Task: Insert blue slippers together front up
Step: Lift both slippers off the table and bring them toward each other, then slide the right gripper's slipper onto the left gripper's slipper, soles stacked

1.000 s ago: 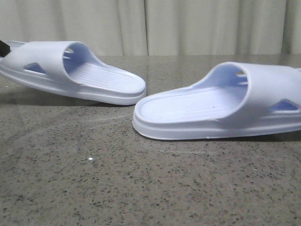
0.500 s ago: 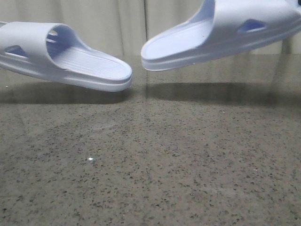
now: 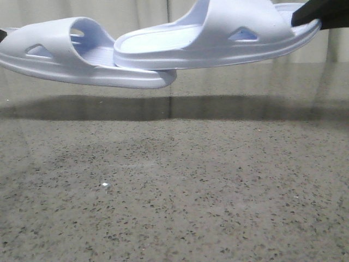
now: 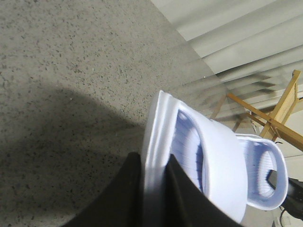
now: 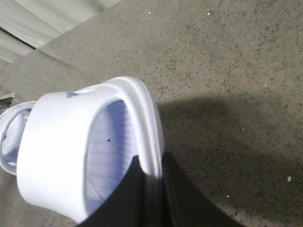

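Observation:
Both blue slippers hang in the air above the table. In the front view the left slipper (image 3: 65, 54) points left and the right slipper (image 3: 218, 38) points right. The right slipper's heel lies over the left slipper's footbed, at its strap opening. My left gripper (image 4: 156, 160) is shut on the left slipper's (image 4: 220, 165) toe rim; only a black tip (image 3: 1, 35) of it shows in front. My right gripper (image 5: 151, 166) is shut on the right slipper's (image 5: 57, 142) toe rim and shows at the front view's top right (image 3: 305, 16). The left slipper (image 5: 14, 137) shows beyond it.
A speckled grey stone table (image 3: 174, 185) lies below, with the slippers' shadow across its far part. Pale curtains (image 3: 142, 13) hang behind. A wooden frame (image 4: 279, 109) stands past the table's far edge in the left wrist view.
Both slippers rose off the table. The right slipper then moved left and levelled until its heel overlaps the left slipper, which shifted right.

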Tool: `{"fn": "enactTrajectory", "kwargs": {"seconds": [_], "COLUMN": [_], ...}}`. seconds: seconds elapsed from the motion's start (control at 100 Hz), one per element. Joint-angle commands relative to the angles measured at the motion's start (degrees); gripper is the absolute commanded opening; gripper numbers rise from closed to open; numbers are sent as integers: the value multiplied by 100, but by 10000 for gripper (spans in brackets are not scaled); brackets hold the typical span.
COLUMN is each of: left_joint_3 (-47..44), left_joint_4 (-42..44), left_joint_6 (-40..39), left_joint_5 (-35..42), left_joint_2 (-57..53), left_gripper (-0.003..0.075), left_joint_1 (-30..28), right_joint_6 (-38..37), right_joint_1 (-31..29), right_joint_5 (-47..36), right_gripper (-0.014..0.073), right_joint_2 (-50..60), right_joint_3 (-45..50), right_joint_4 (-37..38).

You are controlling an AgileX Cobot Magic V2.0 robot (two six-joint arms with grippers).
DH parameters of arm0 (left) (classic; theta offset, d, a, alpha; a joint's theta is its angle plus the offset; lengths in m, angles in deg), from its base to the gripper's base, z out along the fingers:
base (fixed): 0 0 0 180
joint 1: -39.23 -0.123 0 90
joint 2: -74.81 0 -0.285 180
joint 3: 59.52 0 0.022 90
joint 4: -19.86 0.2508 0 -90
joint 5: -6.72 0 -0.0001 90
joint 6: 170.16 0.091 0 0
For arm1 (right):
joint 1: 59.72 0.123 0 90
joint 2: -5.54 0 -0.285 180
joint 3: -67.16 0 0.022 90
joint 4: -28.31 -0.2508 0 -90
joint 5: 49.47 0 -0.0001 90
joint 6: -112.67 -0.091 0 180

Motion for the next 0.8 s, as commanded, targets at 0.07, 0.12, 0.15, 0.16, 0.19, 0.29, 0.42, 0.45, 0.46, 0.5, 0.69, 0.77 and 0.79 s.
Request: {"fn": "enactTrajectory", "kwargs": {"seconds": [0.07, 0.12, 0.15, 0.16, 0.19, 0.29, 0.42, 0.45, 0.46, 0.5, 0.69, 0.77, 0.79], "left_joint_3": [158, 158, 158, 158, 158, 158, 158, 158, 158, 158, 158, 158, 158], "left_joint_4": [-547, -558, -573, -573, -586, -597, -899, -943, -970, -1008, -1116, -1126, -1126], "left_joint_6": [-132, -131, -159, -160, -168, -190, -190, -190, -190, -190, -190, -190, -190], "left_joint_5": [-637, -637, -637, -637, -637, -637, -637, -637, -637, -637, -637, -637, -637], "left_joint_2": [-60, -46, -46, -33, -22, -11, -11, -11, -11, -11, -11, -11, -11], "left_gripper": [15, 15, 15, 15, 15, 15, 15, 15, 15, 15, 15, 15, 15], "left_joint_1": [-4, -4, -4, -4, 9, 133, 464, 543, 563, 672, 1064, 1172, 1187], "right_joint_6": [479, 620, 689, 716, 771, 1022, 1252, 1264, 1264, 1276, 1294, 1294, 1294], "right_joint_1": [-6, -6, -6, -6, -6, -6, 5, 5, 5, 18, 335, 596, 645], "right_joint_5": [214, 307, 371, 402, 471, 700, 1045, 1117, 1137, 1278, 1543, 1581, 1581], "right_gripper": [-103, -103, -103, -103, -103, -103, -103, -102, -102, -102, -100, -100, -100], "right_joint_2": [-291, -431, -501, -518, -601, -818, -1158, -1239, -1259, -1380, -1832, -1979, -2008], "right_joint_3": [-198, -198, -198, -198, -198, -198, -241, -268, -287, -343, -747, -992, -1065], "right_joint_4": [-526, -661, -737, -760, -853, -1123, -1392, -1392, -1392, -1392, -1406, -1406, -1406]}}
